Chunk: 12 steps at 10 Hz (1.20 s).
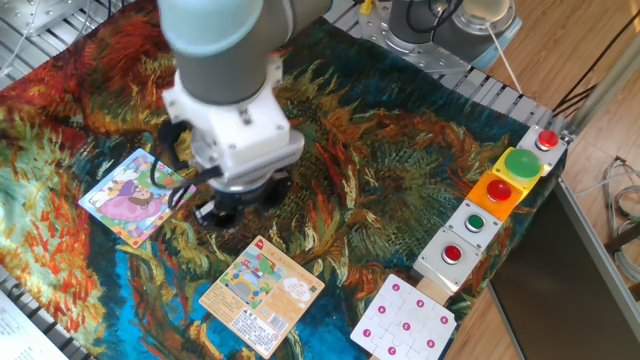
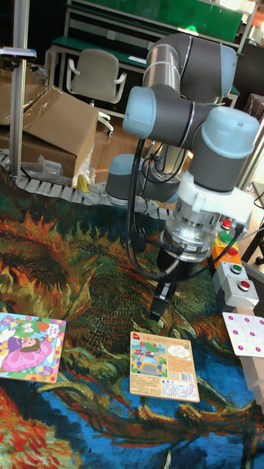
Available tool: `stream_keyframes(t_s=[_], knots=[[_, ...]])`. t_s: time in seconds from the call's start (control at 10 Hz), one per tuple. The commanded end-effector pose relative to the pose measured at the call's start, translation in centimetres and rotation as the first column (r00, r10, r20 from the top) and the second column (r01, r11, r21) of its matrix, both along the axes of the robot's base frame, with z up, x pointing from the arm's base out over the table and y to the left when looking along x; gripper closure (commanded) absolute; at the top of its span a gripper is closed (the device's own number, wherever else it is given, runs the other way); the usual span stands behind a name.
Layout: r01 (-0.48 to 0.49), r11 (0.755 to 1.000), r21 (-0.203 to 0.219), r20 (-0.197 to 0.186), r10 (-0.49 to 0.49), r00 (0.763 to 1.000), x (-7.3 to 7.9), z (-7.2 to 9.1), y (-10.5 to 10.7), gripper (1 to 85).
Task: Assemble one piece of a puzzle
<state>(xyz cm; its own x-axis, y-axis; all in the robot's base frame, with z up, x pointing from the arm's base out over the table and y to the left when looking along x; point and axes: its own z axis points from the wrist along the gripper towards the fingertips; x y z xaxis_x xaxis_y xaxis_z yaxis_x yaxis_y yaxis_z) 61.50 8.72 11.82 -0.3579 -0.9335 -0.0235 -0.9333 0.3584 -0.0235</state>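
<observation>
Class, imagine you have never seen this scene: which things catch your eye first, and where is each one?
The big grey arm dominates, its pincer hanging low over the bright orange and blue cloth near the table's middle. To its left lies the puzzle, a small square with a figure in pink. Nearer the front edge lie a tan card and a white dotted card, with a row of coloured buttons at the right.

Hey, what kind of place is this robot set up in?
Probably a robotics lab or workshop. Behind the arm stand an office chair, a cardboard box and green-topped benches, and a row of push-button boxes sits at the edge of the cloth-covered table.
</observation>
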Motion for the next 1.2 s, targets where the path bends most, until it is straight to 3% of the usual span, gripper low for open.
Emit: stream_keyframes(t_s=[0.0,0.2,0.3,0.5,0.7,0.9,1.1], knots=[[-0.011,0.998,0.056,-0.018,0.012,1.000,0.5,-0.8,1.3,42.3],[-0.044,0.998,0.052,-0.036,0.046,0.998,0.0,-0.9,1.1,42.3],[-0.085,0.996,0.017,-0.044,0.086,0.995,-0.2,-0.9,0.2,42.3],[-0.117,0.993,0.008,-0.067,0.118,0.991,0.6,-2.3,-0.1,41.0],[-0.122,0.992,0.018,-0.057,0.123,0.991,1.7,-3.5,0.2,38.7],[-0.139,0.990,0.031,-0.068,0.141,0.988,1.2,-3.2,0.5,35.3],[-0.166,0.986,0.011,-0.060,0.166,0.984,1.5,-3.3,0.0,35.3]])
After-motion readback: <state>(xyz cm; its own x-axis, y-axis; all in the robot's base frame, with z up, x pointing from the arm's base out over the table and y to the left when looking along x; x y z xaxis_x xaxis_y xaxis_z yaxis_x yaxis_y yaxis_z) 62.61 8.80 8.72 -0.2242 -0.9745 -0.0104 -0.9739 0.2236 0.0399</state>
